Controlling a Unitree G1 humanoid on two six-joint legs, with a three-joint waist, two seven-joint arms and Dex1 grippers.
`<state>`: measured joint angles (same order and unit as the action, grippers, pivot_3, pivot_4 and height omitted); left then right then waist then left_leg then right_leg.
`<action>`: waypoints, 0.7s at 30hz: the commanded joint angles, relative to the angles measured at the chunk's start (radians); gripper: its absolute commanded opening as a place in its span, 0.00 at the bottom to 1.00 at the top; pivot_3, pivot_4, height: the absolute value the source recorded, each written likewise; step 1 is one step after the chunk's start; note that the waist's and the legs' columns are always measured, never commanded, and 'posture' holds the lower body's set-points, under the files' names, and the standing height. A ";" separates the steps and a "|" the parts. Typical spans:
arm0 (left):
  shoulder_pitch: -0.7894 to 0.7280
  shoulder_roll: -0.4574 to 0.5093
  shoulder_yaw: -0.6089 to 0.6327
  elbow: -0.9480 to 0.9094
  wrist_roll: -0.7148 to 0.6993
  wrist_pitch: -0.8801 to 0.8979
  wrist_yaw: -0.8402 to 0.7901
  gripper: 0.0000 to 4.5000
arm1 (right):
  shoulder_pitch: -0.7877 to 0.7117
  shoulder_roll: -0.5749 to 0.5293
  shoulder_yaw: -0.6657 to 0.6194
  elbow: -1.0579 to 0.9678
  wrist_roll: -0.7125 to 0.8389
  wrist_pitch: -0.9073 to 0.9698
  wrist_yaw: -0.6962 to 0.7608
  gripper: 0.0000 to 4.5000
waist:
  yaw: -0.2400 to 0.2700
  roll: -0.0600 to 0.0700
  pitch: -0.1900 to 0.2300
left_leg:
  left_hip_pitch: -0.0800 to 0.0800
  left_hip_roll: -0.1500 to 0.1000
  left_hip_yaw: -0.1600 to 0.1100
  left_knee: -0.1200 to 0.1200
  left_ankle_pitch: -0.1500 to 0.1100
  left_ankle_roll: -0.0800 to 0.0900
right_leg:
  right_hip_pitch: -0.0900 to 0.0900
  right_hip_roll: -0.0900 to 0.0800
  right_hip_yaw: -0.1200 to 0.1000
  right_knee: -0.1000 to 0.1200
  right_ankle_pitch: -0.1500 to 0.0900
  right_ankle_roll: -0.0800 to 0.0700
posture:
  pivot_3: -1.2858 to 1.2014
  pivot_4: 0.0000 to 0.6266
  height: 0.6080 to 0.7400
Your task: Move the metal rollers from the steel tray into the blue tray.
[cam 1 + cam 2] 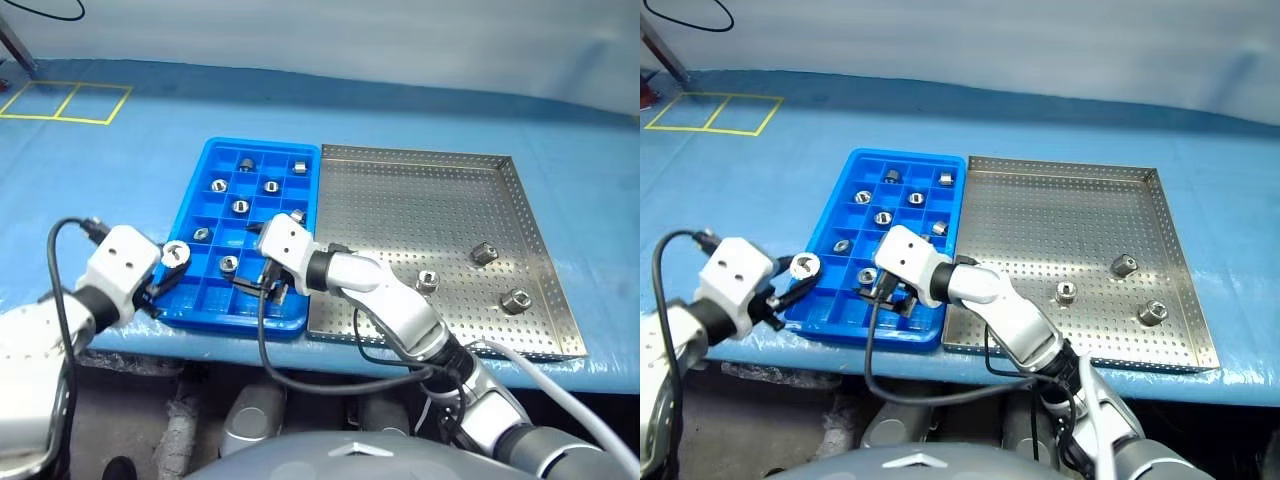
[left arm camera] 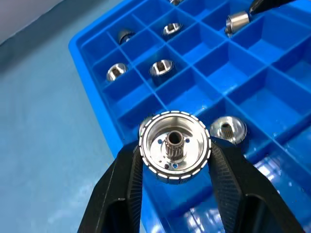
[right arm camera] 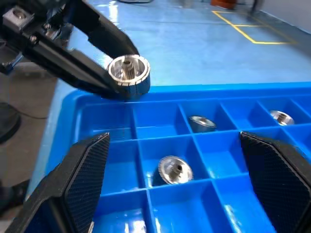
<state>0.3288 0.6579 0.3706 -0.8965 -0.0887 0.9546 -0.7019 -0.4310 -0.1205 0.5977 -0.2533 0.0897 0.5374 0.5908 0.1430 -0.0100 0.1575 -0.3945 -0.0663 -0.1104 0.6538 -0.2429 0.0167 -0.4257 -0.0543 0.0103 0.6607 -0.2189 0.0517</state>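
Note:
My left gripper (image 1: 168, 264) is shut on a metal roller (image 1: 175, 253), a shiny ring with a splined centre hole, held just above the blue tray's (image 1: 265, 144) near left rim. The left wrist view shows this roller (image 2: 175, 145) between both black fingers. Several rollers lie in the blue tray's compartments, one of them (image 1: 240, 206) near its middle. My right gripper (image 1: 272, 285) hangs open over the tray's near compartments, pointing toward the left gripper. The steel tray (image 1: 420, 152) sits to the right and holds three rollers (image 1: 483, 253), (image 1: 427, 280), (image 1: 516, 299).
Both trays rest on a pale blue table covering (image 1: 120, 170), close to the table's front edge. Yellow tape lines (image 1: 65, 100) mark the far left. Black cables (image 1: 262, 340) loop from both wrists below the front edge.

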 commanded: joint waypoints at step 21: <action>-0.105 0.035 -0.110 0.085 -0.017 -0.024 0.135 0.38 | 0.031 0.001 0.005 -0.044 -0.008 -0.024 0.038 1.00 | 0.056 0.000 0.000 | 0.001 0.011 -0.001 -0.007 0.007 -0.012 | -0.001 0.011 -0.002 0.000 -0.001 -0.011 | 0.64 0.24 1.00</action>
<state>0.2327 0.6778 0.2632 -0.8090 -0.0981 0.9453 -0.5643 -0.4041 -0.1244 0.6193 -0.2472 0.0818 0.5251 0.6338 0.1988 -0.0102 0.1574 -0.3939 -0.0553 -0.1110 0.6462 -0.2361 0.0043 -0.4269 -0.0429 0.0079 0.6603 -0.2200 0.0403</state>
